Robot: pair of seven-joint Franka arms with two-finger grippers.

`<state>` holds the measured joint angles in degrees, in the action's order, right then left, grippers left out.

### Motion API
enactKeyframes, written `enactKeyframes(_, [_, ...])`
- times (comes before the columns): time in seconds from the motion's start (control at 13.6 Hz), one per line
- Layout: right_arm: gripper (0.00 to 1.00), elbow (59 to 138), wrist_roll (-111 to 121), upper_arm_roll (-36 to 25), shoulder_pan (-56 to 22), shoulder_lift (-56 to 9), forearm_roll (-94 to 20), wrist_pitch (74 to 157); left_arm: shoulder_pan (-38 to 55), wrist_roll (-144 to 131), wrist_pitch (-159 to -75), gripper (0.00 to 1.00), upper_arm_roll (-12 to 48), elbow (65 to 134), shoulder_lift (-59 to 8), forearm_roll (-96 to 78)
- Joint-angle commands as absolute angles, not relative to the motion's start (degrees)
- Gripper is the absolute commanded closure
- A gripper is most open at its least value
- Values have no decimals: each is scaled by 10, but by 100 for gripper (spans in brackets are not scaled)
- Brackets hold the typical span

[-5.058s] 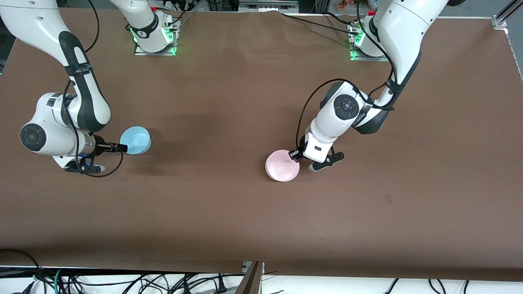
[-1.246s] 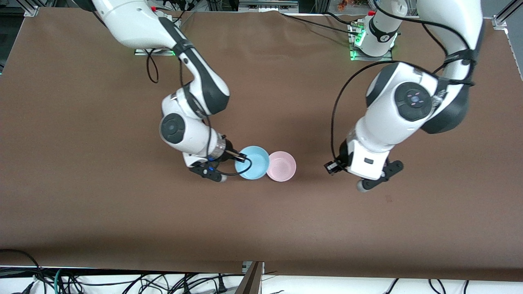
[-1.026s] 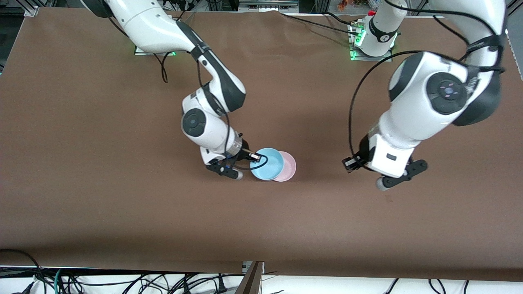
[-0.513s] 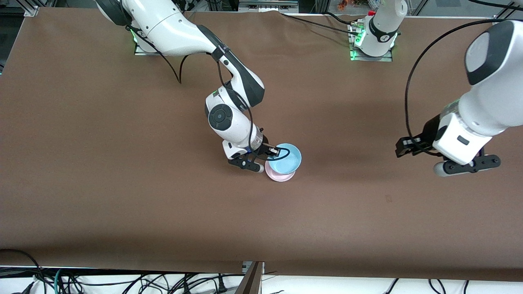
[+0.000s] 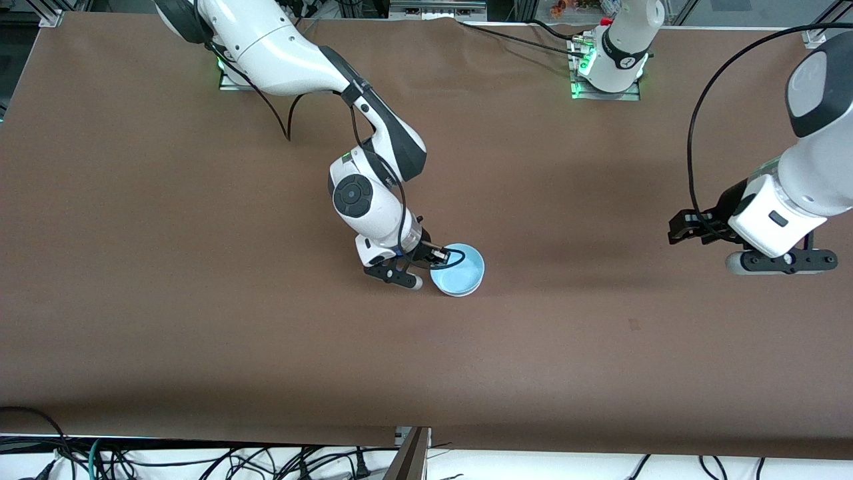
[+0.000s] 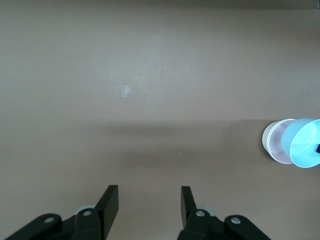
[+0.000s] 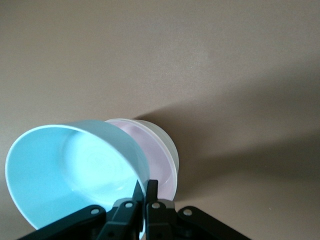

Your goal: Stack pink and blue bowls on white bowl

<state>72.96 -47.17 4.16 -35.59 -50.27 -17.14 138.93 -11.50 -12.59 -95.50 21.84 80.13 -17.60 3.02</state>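
Observation:
My right gripper point(image 5: 441, 254) is shut on the rim of the light blue bowl point(image 5: 460, 272), near the middle of the table. In the right wrist view the gripper point(image 7: 145, 184) pinches the blue bowl point(image 7: 70, 172), which hangs tilted over the pink bowl point(image 7: 161, 162). The pink bowl sits nested in the white bowl point(image 7: 170, 145). From the front the blue bowl covers both, so neither shows there. My left gripper point(image 5: 674, 229) hangs open and holds nothing, over bare table toward the left arm's end. In the left wrist view, the left gripper point(image 6: 148, 193) stands far from the blue bowl point(image 6: 306, 144) and white bowl point(image 6: 270, 141).
The brown table cover point(image 5: 200, 320) is bare around the stack. A small pale scrap point(image 6: 126, 90) lies on it under the left arm. The arm bases point(image 5: 606, 67) stand along the edge farthest from the front camera; cables hang at the nearest edge.
My right gripper has carried the blue bowl sideways over the pink bowl until it covers it. The left arm has drawn away toward its end of the table, and its fingers have spread.

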Motion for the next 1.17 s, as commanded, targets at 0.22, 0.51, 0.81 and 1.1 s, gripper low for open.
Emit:
enactKeyframes(0.22, [100, 708, -470, 40, -361, -526, -163, 1398, -149, -40, -1004, 36, 221, 910, -105, 19])
enactKeyframes(0.51, [100, 708, -470, 40, -361, -530, -163, 1399, -149, -39, -1005, 28, 221, 911, -106, 18])
enactKeyframes(0.81, [86, 708, -471, 40, -361, -531, -163, 1401, -149, -39, -1006, 25, 221, 911, -107, 18])
enactKeyframes(1.1, [0, 691, -475, 39, -359, -521, -165, 1372, -148, -40, -1011, 11, 221, 909, -112, 18])
